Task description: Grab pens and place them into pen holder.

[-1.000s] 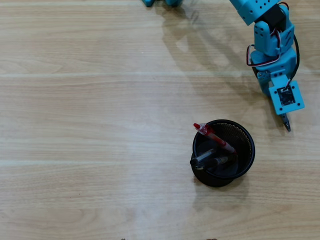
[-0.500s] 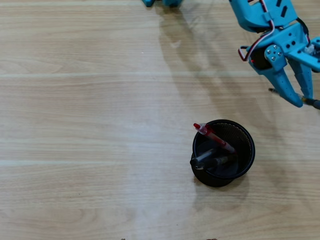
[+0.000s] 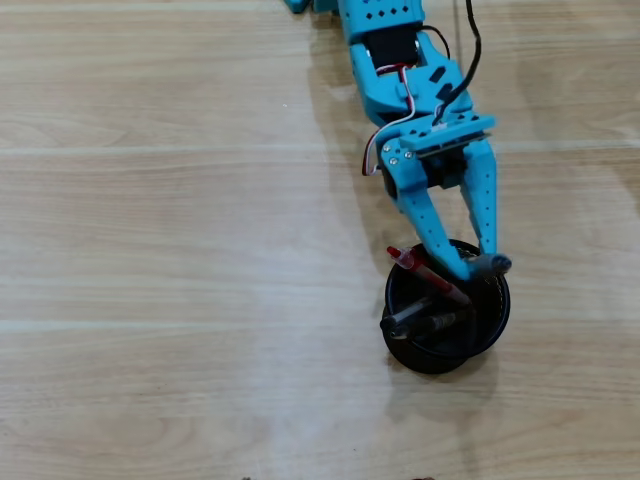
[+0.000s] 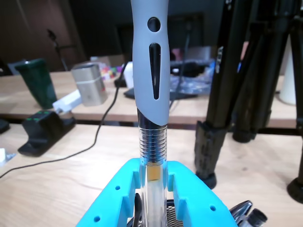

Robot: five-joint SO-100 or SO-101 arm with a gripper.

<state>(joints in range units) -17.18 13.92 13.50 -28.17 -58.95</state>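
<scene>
Clamped upright between the blue gripper (image 4: 152, 189) fingers, a grey-gripped pen (image 4: 151, 71) fills the wrist view. Overhead, it is held above the black pen holder (image 3: 445, 320) on the wooden table (image 3: 150, 250), where a red pen (image 3: 425, 274) already rests.

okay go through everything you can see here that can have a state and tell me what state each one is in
Gripper: shut on the grey-grip pen, over the pen holder.
Grey-grip pen: clamped between the jaws, upright in the wrist view.
Pen holder: upright on the table, already has pens in it.
Red pen: in the holder, leaning over its rim.
Dark pen: in the holder, leaning over its rim.
</scene>
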